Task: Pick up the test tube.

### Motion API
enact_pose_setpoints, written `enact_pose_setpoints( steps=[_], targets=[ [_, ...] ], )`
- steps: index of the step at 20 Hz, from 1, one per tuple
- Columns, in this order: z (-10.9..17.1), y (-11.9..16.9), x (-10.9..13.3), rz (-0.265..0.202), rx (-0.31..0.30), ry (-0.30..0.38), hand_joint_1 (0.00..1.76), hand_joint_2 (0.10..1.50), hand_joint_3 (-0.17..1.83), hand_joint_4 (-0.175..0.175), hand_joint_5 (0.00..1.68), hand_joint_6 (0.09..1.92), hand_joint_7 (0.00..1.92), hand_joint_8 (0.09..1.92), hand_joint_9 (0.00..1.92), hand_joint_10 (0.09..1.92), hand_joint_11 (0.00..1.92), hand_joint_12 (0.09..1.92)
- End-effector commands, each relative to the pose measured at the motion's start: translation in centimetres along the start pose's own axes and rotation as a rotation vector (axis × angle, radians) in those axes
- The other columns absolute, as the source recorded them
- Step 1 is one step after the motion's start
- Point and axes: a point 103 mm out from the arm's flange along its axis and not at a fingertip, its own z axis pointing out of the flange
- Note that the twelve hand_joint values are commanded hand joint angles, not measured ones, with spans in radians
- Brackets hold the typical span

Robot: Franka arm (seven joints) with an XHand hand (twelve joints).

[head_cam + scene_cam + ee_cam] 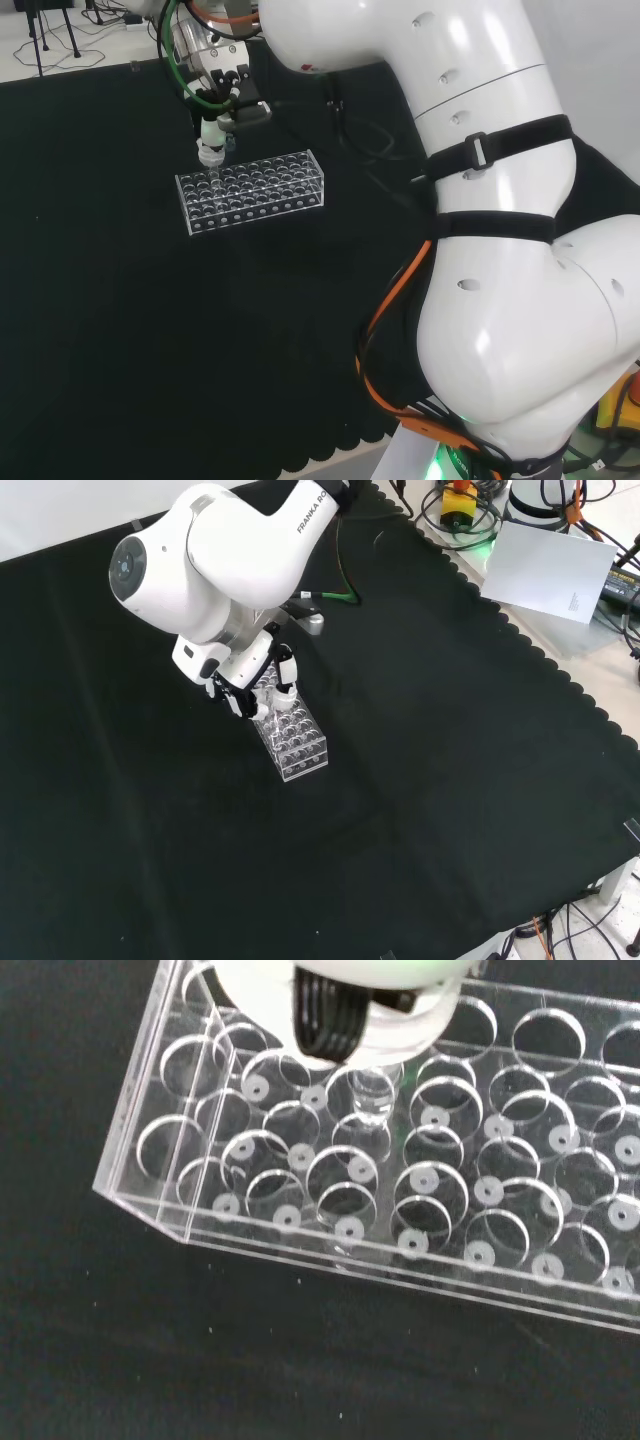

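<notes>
A clear plastic test tube rack [250, 190] with many round holes stands on the black cloth. In the head view the hand [212, 140] points down over the rack's left end. In the front view the hand [250, 685] sits at the far end of the rack [292, 735], under the arm's big white link. In the wrist view a clear test tube [372, 1100] stands upright beneath the hand [340, 1000]. The fingers are closed round its top. Its rounded lower end is at a hole near the end wall of the rack [300, 1245].
Black cables [370, 140] lie on the cloth behind the rack in the head view, and the arm's white links [500, 250] stand at the right. In the front view the cloth's scalloped edge [560, 670] runs down the right, with a white sheet [545, 570] beyond it.
</notes>
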Motion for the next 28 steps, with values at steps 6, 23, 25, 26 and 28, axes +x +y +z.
enact_pose_setpoints(
  steps=[6, 23, 25, 26, 28],
  targets=[
    [-1.7, -1.0, -0.2, -0.003, -0.129, 0.017, 1.44, 0.56, 0.74, -0.175, 1.32, 0.57, 1.4, 0.73, 1.39, 0.32, 0.89, 1.18],
    [-4.9, -2.3, 0.0, -0.029, -0.113, 0.031, 1.44, 0.51, 0.82, -0.175, 1.36, 0.53, 1.43, 0.69, 1.46, 0.23, 0.91, 1.18],
    [-5.3, -2.6, -0.1, -0.031, -0.113, 0.027, 1.44, 0.5, 0.82, -0.175, 1.37, 0.53, 1.43, 0.7, 1.46, 0.23, 0.91, 1.18],
    [-5.5, -2.7, -0.1, -0.032, -0.111, 0.027, 1.44, 0.5, 0.82, -0.175, 1.37, 0.53, 1.43, 0.7, 1.46, 0.23, 0.91, 1.18],
    [-5.9, -3.0, -0.2, -0.032, -0.105, 0.031, 1.44, 0.5, 0.82, -0.175, 1.37, 0.53, 1.43, 0.7, 1.47, 0.23, 0.91, 1.18]
  ],
)
